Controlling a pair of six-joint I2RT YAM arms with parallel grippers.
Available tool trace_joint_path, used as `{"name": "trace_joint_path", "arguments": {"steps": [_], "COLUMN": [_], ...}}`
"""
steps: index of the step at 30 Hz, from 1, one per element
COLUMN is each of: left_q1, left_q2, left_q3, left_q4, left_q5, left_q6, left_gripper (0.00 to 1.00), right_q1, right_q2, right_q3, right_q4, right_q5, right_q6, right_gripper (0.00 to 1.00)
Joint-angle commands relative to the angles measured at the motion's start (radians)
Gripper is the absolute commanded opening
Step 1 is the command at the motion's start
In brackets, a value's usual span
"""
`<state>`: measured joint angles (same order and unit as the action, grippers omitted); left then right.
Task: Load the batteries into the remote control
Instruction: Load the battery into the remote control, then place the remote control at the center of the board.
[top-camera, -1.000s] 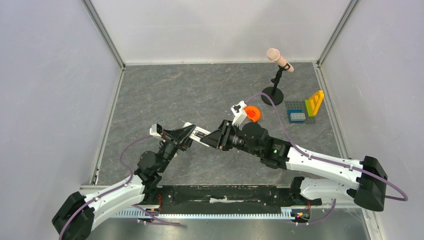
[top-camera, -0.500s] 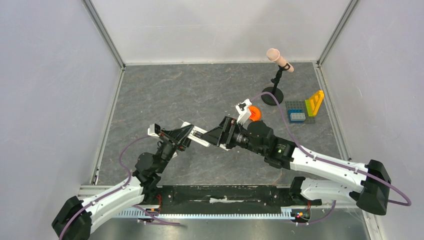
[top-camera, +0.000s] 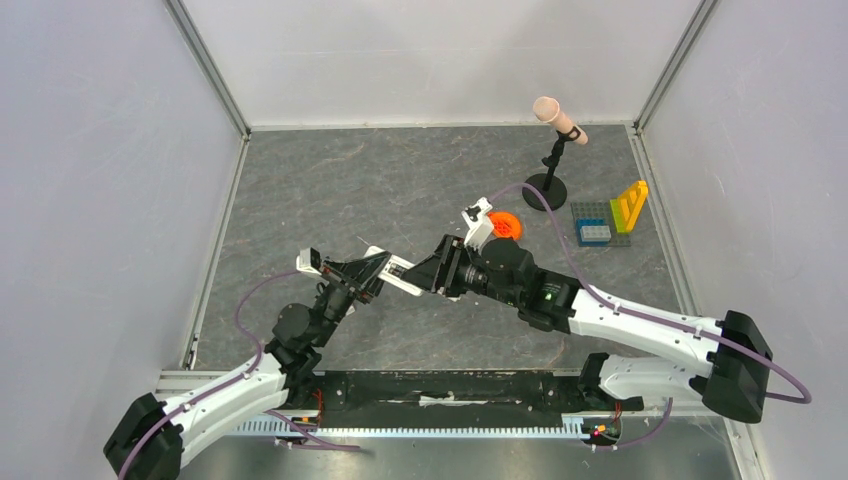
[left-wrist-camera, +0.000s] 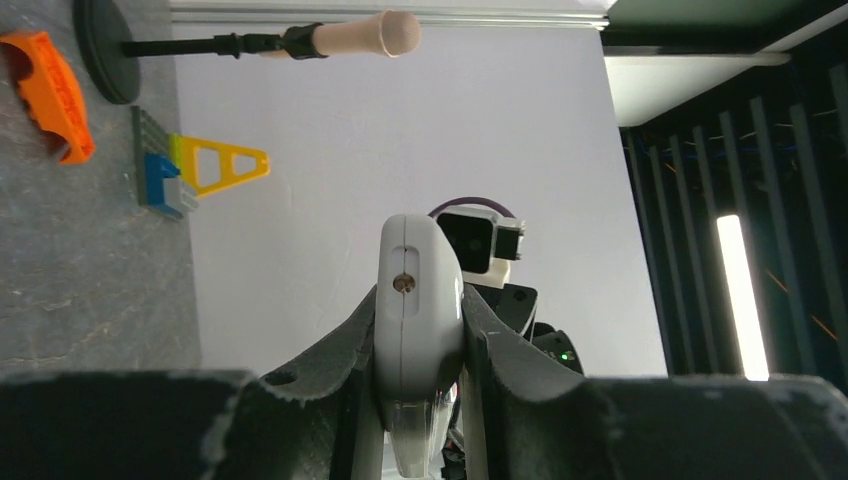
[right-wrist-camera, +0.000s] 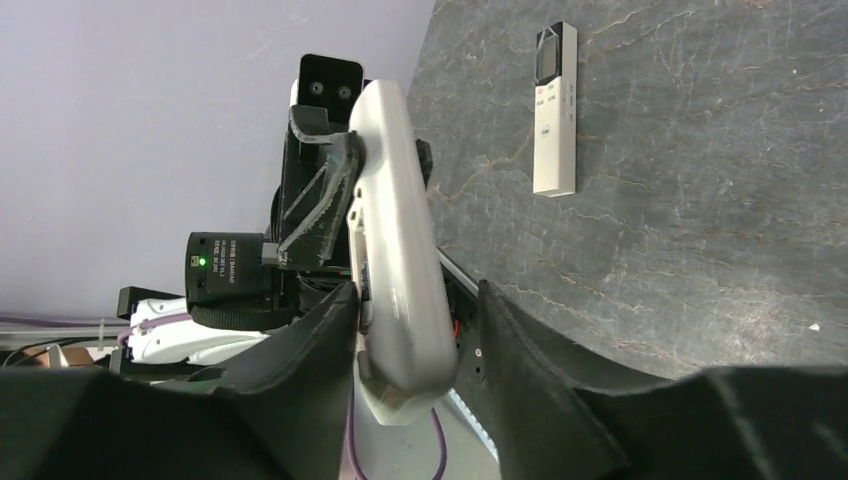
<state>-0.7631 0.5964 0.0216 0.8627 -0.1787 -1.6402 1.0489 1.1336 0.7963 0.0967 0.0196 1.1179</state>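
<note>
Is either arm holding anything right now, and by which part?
Left gripper clamps the remote control near one end; right gripper straddles its other end, not closed on it.

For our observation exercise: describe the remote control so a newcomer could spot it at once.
Above the middle of the grey table, the left gripper and right gripper meet. The remote control is the slim white bar spanning their jaws. Unlike the shorter white piece with a dark strip, it is held off the tabletop.

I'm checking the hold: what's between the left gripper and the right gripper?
The remote control spans from left gripper to right gripper, an end in each; top view shows it.
</note>
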Motion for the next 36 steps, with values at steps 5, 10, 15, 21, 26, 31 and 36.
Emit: {"name": "trace_joint_path", "arguments": {"steps": [5, 10, 15, 21, 26, 31, 36], "left_q1": [-0.001, -0.001, -0.001, -0.001, -0.001, -0.001, -0.001], "left_q2": [-0.025, -0.038, -0.065, -0.138, -0.242, -0.213, -0.058], "left_q3": [0.007, 0.005, 0.002, -0.013, 0.046, 0.093, 0.121], "left_q4": [0.027, 0.003, -0.039, -0.127, -0.480, -0.692, -0.682], "left_q5": [-0.008, -0.008, 0.000, 0.029, 0.041, 0.075, 0.172], "left_q6": [0.095, 0.113, 0.172, 0.298, 0.441, 0.518, 0.603], "left_gripper": [0.02, 0.02, 0.02, 0.02, 0.02, 0.02, 0.02], "right_q1": [-0.004, -0.004, -0.005, -0.033, -0.111, -0.143, -0.150], "right_q2": [0.039, 0.032, -0.016, -0.093, -0.128, -0.020, 0.149], "right_q3": [0.061, 0.048, 0.012, -0.044, -0.064, -0.017, 0.009], "right_q4": [-0.093, -0.069, -0.018, -0.017, -0.143, -0.349, -0.378], "right_q5": [0.026, 0.015, 0.009, 0.001, -0.004, 0.073, 0.074], "right_q6": [-0.033, -0.038, -0.033, -0.062, -0.220, -0.506, -0.731], "right_gripper": [0.21, 0.36, 0.76, 0.80, 0.79, 0.79, 0.78]}}
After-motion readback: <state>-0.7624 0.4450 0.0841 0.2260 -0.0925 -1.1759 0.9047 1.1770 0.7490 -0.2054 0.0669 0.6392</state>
